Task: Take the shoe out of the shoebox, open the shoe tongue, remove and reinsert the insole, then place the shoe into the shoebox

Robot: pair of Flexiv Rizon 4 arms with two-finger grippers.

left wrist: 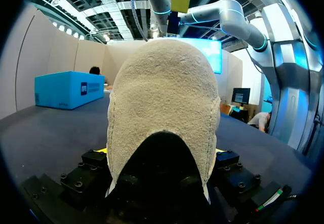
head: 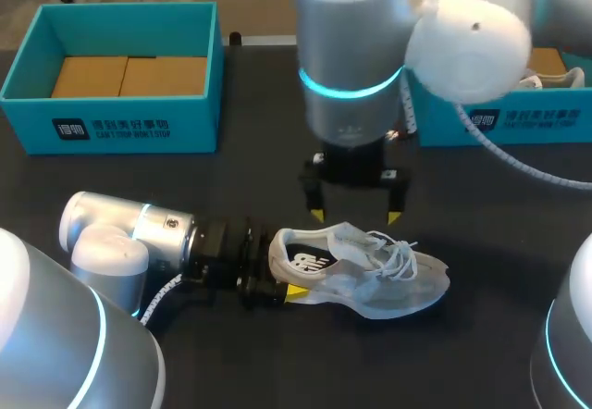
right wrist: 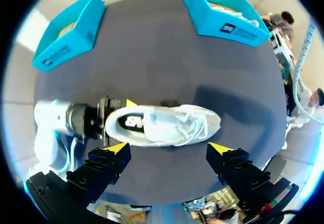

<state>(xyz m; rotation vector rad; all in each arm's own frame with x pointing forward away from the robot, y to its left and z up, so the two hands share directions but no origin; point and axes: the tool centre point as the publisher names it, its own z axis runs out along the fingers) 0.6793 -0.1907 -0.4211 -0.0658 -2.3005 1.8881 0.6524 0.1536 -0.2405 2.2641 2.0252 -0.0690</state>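
The white sneaker (head: 361, 275) sits upright on the dark worktop (head: 231, 196), near the middle of the front edge, with its toe toward the right edge. It is out of its box and pinned, which suits work on the tongue and insole.

The left fingers (head: 280, 268) come in low along the worktop and are closed on the heel from both sides. The left wrist view shows the heel filling the gap between them. This grip looks meant to keep the sneaker from sliding while the other arm works.

The right fingers (head: 356, 216) hang spread wide just above the collar and laces, holding nothing. They appear lined up to go down on the tongue. The dark insole (head: 305, 261) shows inside the opening, so it seems to be seated.

Two teal shoeboxes sit at the far corners, clear of the working area. The far-left shoebox (head: 111, 127) shows only cardboard inside. The far-right shoebox (head: 518, 117) holds something white, likely a second shoe.

Count: one sneaker on the worktop, two shoeboxes, two arms.
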